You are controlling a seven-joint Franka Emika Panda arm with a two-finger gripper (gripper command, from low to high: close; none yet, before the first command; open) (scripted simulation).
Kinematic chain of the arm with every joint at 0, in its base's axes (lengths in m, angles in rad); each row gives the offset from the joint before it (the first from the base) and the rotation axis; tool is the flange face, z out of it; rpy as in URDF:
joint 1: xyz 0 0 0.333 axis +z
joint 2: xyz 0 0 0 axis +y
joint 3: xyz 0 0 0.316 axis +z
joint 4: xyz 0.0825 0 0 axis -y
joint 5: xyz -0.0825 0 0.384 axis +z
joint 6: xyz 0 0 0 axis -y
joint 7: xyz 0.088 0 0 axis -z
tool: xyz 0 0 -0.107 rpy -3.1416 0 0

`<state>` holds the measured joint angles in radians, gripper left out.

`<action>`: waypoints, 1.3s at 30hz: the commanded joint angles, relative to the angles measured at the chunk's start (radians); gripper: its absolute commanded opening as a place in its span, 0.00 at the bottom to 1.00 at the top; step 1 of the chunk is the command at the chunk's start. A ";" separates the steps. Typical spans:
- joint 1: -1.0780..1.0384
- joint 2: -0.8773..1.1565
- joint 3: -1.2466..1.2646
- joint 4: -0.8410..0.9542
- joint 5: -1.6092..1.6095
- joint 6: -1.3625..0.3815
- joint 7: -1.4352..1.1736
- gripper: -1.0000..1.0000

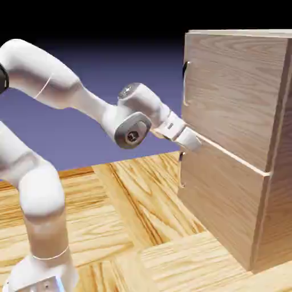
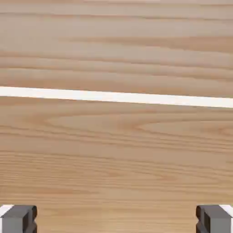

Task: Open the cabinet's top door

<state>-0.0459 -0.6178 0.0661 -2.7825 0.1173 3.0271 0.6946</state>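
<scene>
The light-oak cabinet [image 1: 278, 188] stands at the exterior view's right. Its top door [image 1: 234, 97] is flush with the front, and its thin vertical handle [image 1: 186, 82] sits near the door's left edge. My gripper [image 1: 193, 142] is close against the front, below that handle, at the seam between the two doors. In the hand view oak grain fills the picture, and the pale seam [image 2: 116, 97] runs straight across it. My gripper [image 2: 116, 220] is open: the two grey fingertips [image 2: 18, 219] stand far apart with nothing between them. No handle shows in the hand view.
The shorter lower door [image 1: 219, 199] has its own small handle [image 1: 181, 171] just below my gripper. The cabinet stands on a wooden parquet floor. The arm's elbow [image 1: 134, 122] hangs left of the cabinet front.
</scene>
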 commanded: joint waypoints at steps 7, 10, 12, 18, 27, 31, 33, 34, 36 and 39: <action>-0.150 -0.124 0.172 0.071 0.305 -0.026 -0.121 0.50; -0.215 -0.177 0.245 0.102 0.435 -0.037 -0.172 0.50; -0.258 -0.213 0.294 0.122 0.522 -0.044 -0.207 0.50; -0.386 -0.319 0.441 0.184 0.783 -0.066 -0.310 0.50; -0.580 -0.479 0.661 0.275 1.174 -0.099 -0.465 0.50; -0.666 -0.549 0.759 0.316 1.348 -0.113 -0.534 0.50; -0.709 -0.585 0.808 0.336 1.435 -0.121 -0.568 0.50; -0.730 -0.603 0.833 0.347 1.479 -0.124 -0.586 0.50; -0.773 -0.638 0.882 0.367 1.566 -0.131 -0.620 0.50; -0.837 -0.691 0.955 0.398 1.696 -0.142 -0.672 0.50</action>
<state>-0.8832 -1.3090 1.0215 -2.3849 1.8137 2.8847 0.0228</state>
